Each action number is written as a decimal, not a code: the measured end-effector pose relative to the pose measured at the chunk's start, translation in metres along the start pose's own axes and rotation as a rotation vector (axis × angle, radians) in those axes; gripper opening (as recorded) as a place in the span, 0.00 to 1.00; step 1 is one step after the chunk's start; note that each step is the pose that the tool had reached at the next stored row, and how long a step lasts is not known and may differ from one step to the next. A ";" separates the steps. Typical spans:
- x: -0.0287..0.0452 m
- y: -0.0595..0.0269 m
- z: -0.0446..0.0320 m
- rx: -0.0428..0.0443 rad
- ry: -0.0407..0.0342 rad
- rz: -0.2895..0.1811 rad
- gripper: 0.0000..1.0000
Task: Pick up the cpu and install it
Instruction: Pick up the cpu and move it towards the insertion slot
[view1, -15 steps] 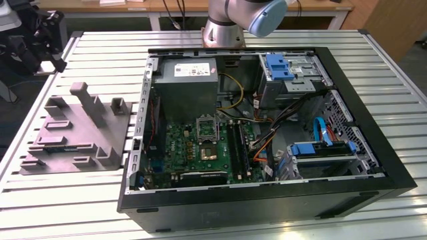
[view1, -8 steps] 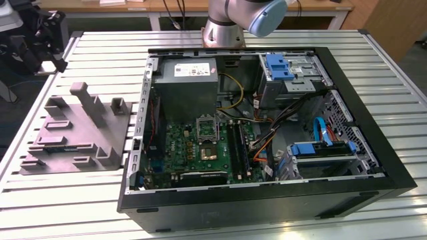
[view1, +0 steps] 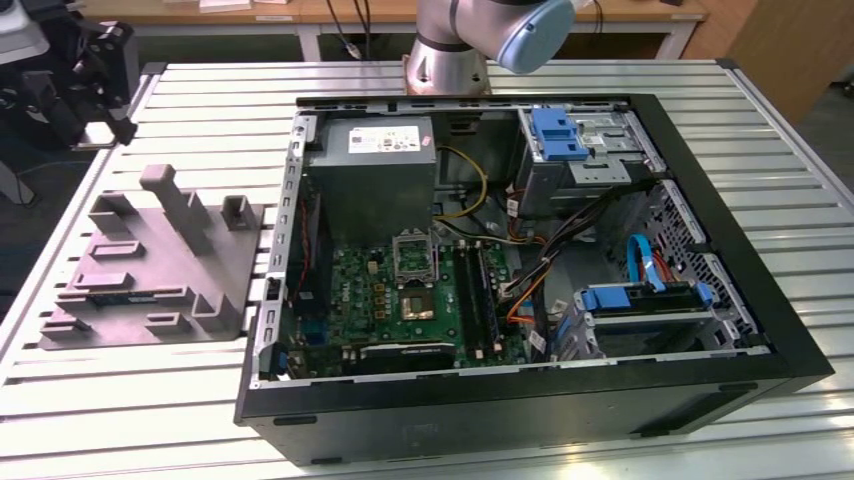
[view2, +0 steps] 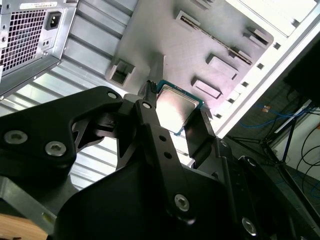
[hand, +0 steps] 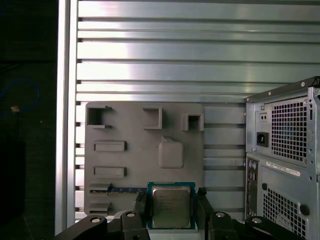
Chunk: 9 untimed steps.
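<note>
Above grey tray (hand: 140, 160), jaws clamp cpu (hand: 171, 207); case (hand: 285, 150) beside.

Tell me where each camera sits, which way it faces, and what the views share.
Exterior view: off the arm, high, looking down into the open computer case, grey parts tray to the exterior view's left; the arm's base shows behind the case.
First wrist view: at the wrist, looking past the gripper onto the tray and slatted table.
Second wrist view: at the wrist, looking obliquely along the gripper's black body.
Shared: both wrist views show the cpu clamped in the gripper, the tray, the case's rear.
</note>
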<state>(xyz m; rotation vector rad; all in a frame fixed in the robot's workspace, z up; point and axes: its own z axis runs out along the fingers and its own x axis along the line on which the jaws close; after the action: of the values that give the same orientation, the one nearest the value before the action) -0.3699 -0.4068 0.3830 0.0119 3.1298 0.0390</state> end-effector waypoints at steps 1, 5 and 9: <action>-0.0002 0.0000 0.0000 -0.0001 0.0000 0.000 0.47; -0.0010 0.0000 0.0000 0.0000 0.0000 0.000 0.47; -0.0017 0.0000 0.0000 0.0000 0.0000 0.000 0.47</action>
<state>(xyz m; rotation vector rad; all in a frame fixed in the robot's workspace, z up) -0.3681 -0.4068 0.3830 0.0119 3.1298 0.0390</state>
